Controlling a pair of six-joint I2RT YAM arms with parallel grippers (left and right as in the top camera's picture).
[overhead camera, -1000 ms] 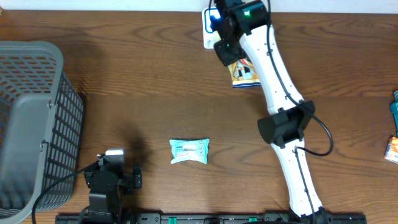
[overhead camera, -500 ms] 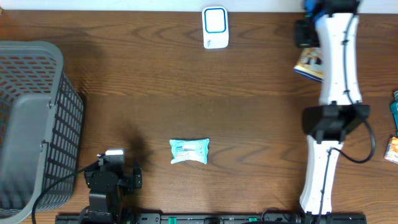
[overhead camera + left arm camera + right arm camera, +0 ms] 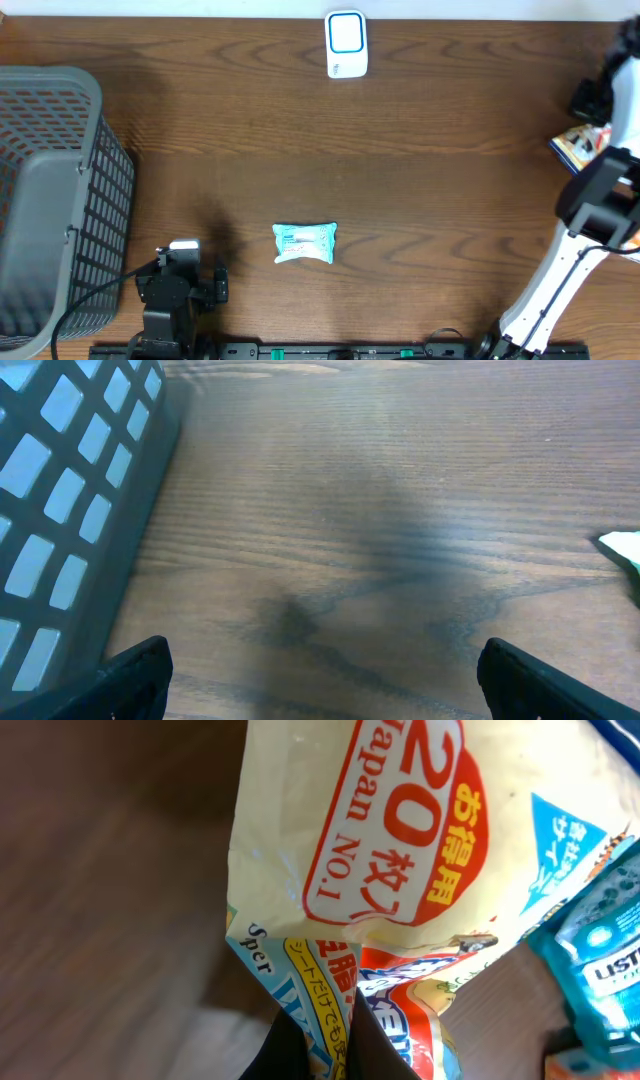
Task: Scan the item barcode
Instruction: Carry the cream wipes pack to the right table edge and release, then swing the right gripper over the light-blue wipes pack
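Yellow-printed snack packet (image 3: 573,148) pinched by a thin edge in the clenched right gripper (image 3: 318,1045) at far right of frame, left gripper (image 3: 320,675) splayed empty lower left; may slip free, given slick film.

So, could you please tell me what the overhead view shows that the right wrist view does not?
Only overhead: the white scanner, the grey basket and a teal packet mid-table. Only right wrist: the red "Japan No.1" print on the yellow packet. Both: that packet, pinched in the shut right tool.
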